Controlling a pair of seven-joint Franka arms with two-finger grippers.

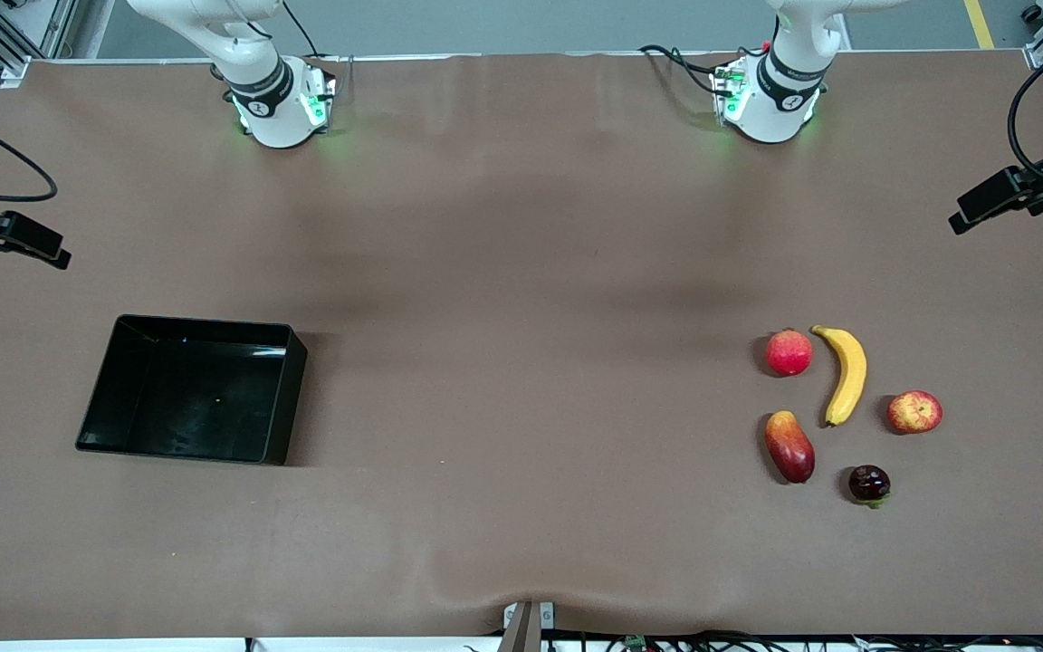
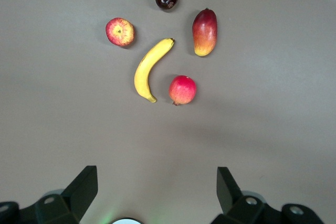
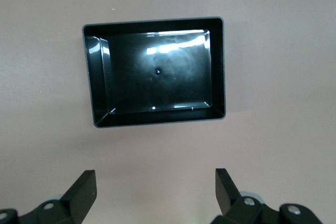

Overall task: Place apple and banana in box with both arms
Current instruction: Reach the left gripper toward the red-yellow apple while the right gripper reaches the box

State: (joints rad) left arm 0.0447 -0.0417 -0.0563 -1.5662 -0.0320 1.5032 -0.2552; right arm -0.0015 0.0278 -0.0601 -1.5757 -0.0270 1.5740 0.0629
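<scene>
The apple (image 1: 914, 412), red with yellowish streaks, lies on the table toward the left arm's end, beside the curved yellow banana (image 1: 846, 373). Both also show in the left wrist view, the apple (image 2: 119, 31) and the banana (image 2: 149, 69). The black box (image 1: 291, 389) stands empty toward the right arm's end and shows in the right wrist view (image 3: 97, 77). My left gripper (image 2: 156, 170) is open and empty, high over bare table short of the fruits. My right gripper (image 3: 155, 172) is open and empty, high over bare table short of the box. Both grippers show in the front view.
A plain pinkish-red round fruit (image 1: 789, 352) lies beside the banana. A red-yellow mango-like fruit (image 1: 789, 446) and a small dark fruit (image 1: 869, 484) lie nearer to the front camera. My black grippers hang over both table ends.
</scene>
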